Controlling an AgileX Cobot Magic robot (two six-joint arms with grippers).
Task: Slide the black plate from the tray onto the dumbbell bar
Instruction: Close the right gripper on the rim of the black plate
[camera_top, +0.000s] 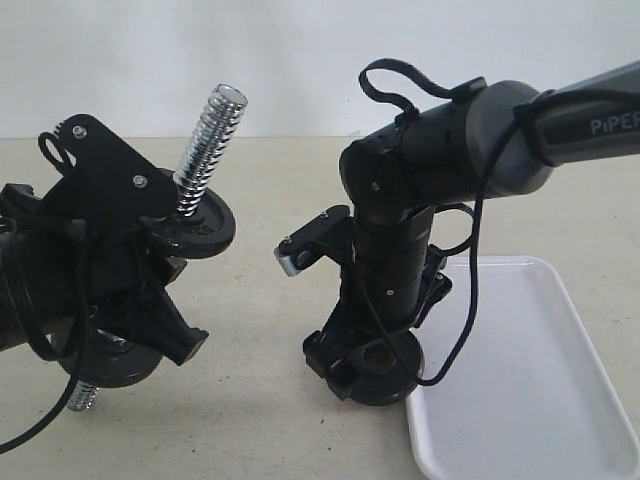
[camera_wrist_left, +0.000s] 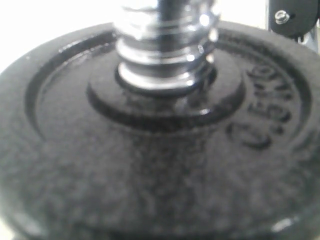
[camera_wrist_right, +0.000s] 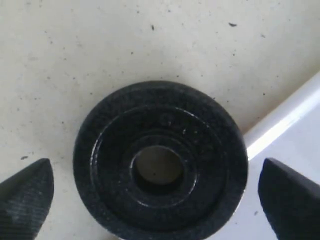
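Observation:
The black plate (camera_wrist_right: 160, 162) lies flat with its centre hole showing, mostly on the tabletop, one edge over the rim of the white tray (camera_wrist_right: 280, 125). My right gripper (camera_wrist_right: 157, 200) hangs straight above it, open, one fingertip (camera_wrist_right: 27, 195) on each side and clear of it. From outside, the plate (camera_top: 385, 372) sits under that gripper (camera_top: 372, 345) at the tray's (camera_top: 530, 390) left edge. My left gripper (camera_top: 140, 285) is shut on the dumbbell bar (camera_top: 208, 135), which it holds tilted. A black disc (camera_wrist_left: 160, 165) sits on the bar's threaded chrome (camera_wrist_left: 165, 50).
On the bar, one disc (camera_top: 195, 225) sits below the upper threaded end and another (camera_top: 120, 365) near the lower end (camera_top: 82, 398). The beige tabletop (camera_top: 260, 420) lies between the two arms. A cable (camera_top: 470, 300) hangs off the right arm.

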